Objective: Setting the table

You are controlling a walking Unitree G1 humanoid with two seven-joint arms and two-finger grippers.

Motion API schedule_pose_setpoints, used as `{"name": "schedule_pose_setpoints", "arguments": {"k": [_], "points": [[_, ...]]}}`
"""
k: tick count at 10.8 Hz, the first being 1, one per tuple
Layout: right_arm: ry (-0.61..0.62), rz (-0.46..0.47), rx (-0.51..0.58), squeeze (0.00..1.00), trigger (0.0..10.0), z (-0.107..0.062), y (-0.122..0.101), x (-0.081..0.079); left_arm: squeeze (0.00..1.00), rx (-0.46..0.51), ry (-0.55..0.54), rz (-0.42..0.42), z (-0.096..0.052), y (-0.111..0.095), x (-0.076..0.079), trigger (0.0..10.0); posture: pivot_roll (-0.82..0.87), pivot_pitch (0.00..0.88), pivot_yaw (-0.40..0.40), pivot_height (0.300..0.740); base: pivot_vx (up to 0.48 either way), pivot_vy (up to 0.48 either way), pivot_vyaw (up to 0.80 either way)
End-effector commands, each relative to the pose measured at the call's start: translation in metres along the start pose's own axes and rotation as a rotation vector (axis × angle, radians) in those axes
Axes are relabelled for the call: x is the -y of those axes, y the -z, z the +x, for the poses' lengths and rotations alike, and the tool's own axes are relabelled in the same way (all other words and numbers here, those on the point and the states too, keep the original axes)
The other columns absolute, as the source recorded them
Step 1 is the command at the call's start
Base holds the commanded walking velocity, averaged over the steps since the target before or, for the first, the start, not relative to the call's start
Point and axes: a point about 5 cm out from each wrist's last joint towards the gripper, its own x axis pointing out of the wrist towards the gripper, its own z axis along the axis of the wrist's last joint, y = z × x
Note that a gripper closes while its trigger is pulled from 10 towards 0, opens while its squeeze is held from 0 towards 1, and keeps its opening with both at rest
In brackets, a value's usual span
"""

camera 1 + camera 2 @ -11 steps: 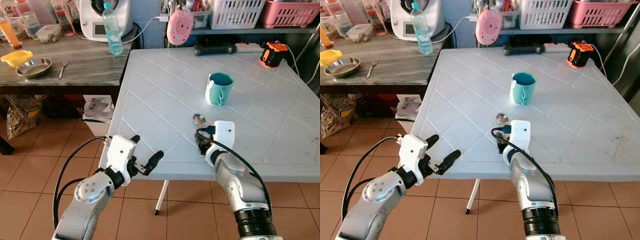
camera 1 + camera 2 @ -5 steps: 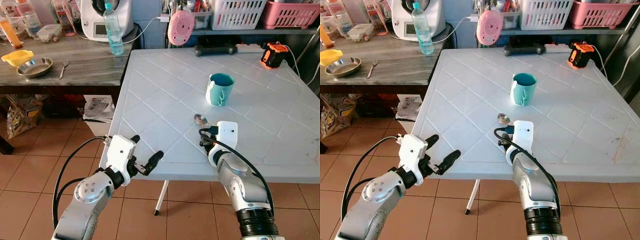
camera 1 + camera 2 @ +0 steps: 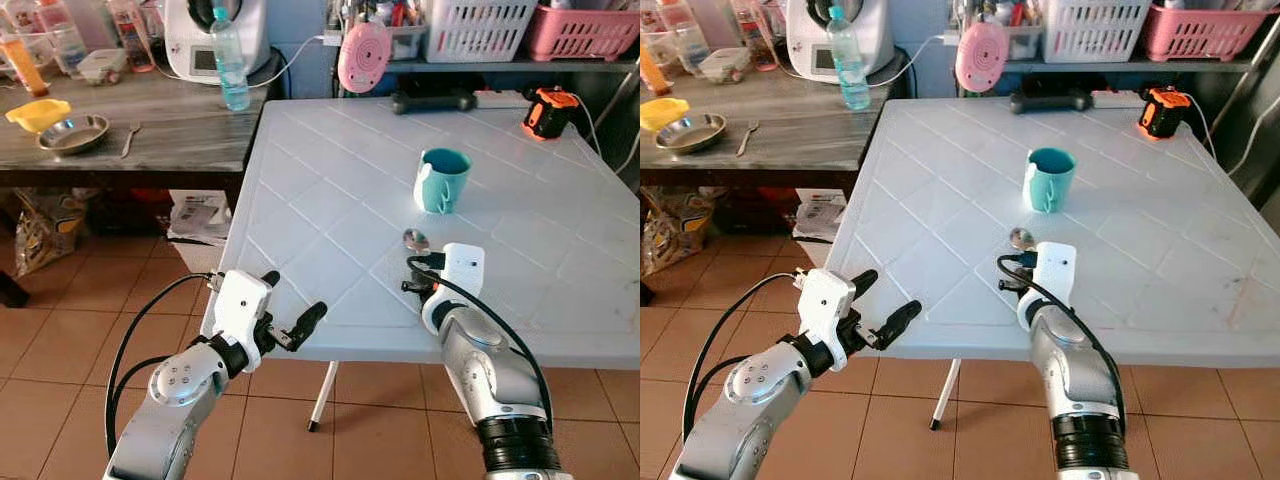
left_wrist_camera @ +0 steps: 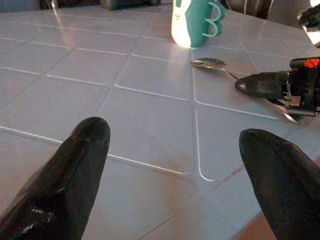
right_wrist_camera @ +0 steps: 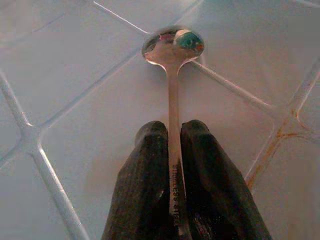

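The spoon (image 3: 414,240) is lying on the table (image 3: 330,190), just in front of the mug (image 3: 441,179). The right gripper (image 5: 172,165) is closed around its handle, the left gripper (image 3: 290,315) hanging off the table's front-left edge.

Wooden side counter (image 3: 170,125) at robot's left: water bottle (image 3: 229,60), white appliance (image 3: 205,35), steel bowl (image 3: 70,133) with yellow object (image 3: 33,113) touching its rim, fork (image 3: 129,138) just beside bowl. Behind white table: pink round device (image 3: 364,56), black dumbbell-shaped item (image 3: 432,100), orange-black tool (image 3: 549,108) near far right corner. Shelf above: white basket (image 3: 477,28), pink basket (image 3: 584,30). Terracotta tile floor (image 3: 60,350); paper bag (image 3: 195,215) under counter.
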Motion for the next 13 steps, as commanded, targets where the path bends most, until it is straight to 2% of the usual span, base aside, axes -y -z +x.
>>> {"name": "schedule_pose_setpoints", "arguments": {"k": [1,2,3,5,8,9,11,12,13], "points": [[0.080,-0.057,-0.059,0.00,0.0,-0.001,0.015,0.016,0.00,-0.002,-0.011,0.008,0.000,-0.001,-0.002,10.0,0.02,0.044,0.040,0.740,0.000,0.000,0.00],[0.084,-0.101,-0.053,0.00,0.0,-0.002,0.014,0.018,0.00,-0.002,-0.010,0.006,0.001,-0.001,-0.002,10.0,0.01,0.044,0.039,0.740,0.000,0.000,0.00],[0.084,-0.204,-0.030,0.00,0.0,-0.003,0.012,0.018,0.00,-0.002,-0.011,0.004,0.001,-0.001,-0.002,10.0,0.02,0.045,0.037,0.740,0.000,0.000,0.00],[0.089,-0.542,0.026,0.00,0.0,-0.006,0.009,0.020,0.00,-0.008,-0.015,0.001,0.000,0.002,-0.004,10.0,0.02,0.046,0.037,0.740,0.000,0.000,0.00],[0.086,-0.828,0.018,0.00,0.0,-0.007,0.016,0.022,0.00,-0.015,-0.008,-0.003,0.002,0.005,-0.004,10.0,0.01,0.050,0.038,0.740,0.000,0.000,0.00],[0.082,-0.894,0.035,0.00,0.0,-0.006,0.015,0.022,0.00,-0.016,-0.006,-0.005,0.002,0.006,-0.004,10.0,0.01,0.052,0.038,0.740,0.000,0.000,0.00],[0.071,-0.934,0.037,0.00,0.0,-0.005,0.016,0.021,0.00,-0.020,-0.006,-0.005,0.001,0.007,-0.004,10.0,0.01,0.052,0.038,0.740,0.000,0.000,0.00],[0.015,-0.920,0.056,1.00,4.4,-0.004,0.016,0.011,0.00,-0.022,-0.004,-0.006,0.001,0.008,-0.004,10.0,0.01,0.052,0.038,0.740,0.000,0.000,0.00],[-0.003,-0.902,0.082,1.00,10.0,-0.004,0.014,0.005,0.00,-0.023,-0.002,-0.007,0.001,0.009,-0.004,10.0,0.01,0.053,0.038,0.740,0.000,0.000,0.00]]}}
